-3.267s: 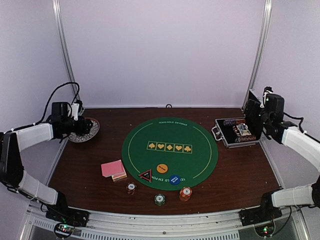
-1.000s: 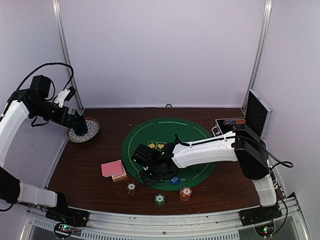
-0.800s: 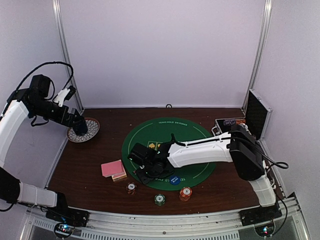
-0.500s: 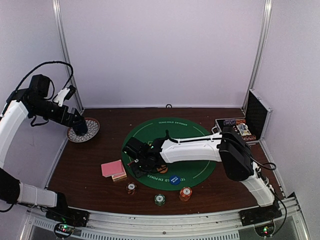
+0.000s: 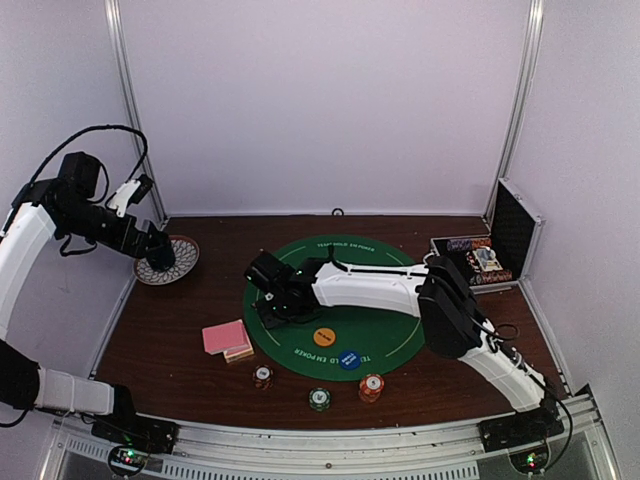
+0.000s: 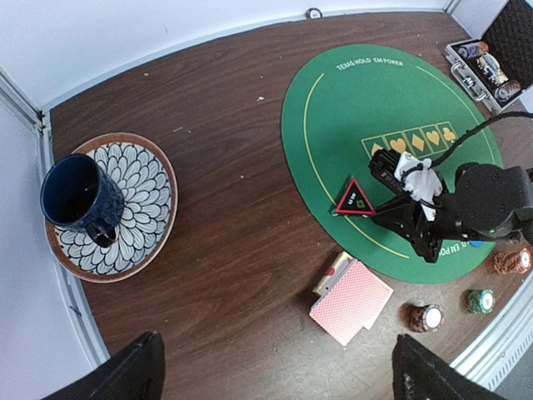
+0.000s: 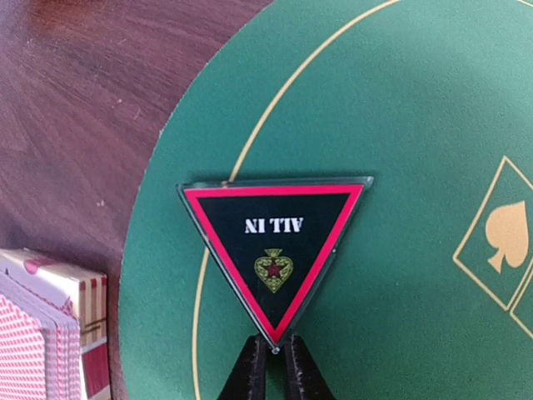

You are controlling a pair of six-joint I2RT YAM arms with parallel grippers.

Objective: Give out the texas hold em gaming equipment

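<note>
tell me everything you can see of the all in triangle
The all in marker is a black triangle with red border, clear plastic-looking rim, white ALL IN lettering and a gold spade emblem. The right claw pinches one corner. It is over the green mat near its left edge; contact with the felt is unclear.

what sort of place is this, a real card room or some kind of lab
Probably a robot test cell dressed as a poker table: white robot arms work inside a plain-walled metal frame, over a green Texas Hold'em mat with chip stacks and a pink card deck beside it.
</note>
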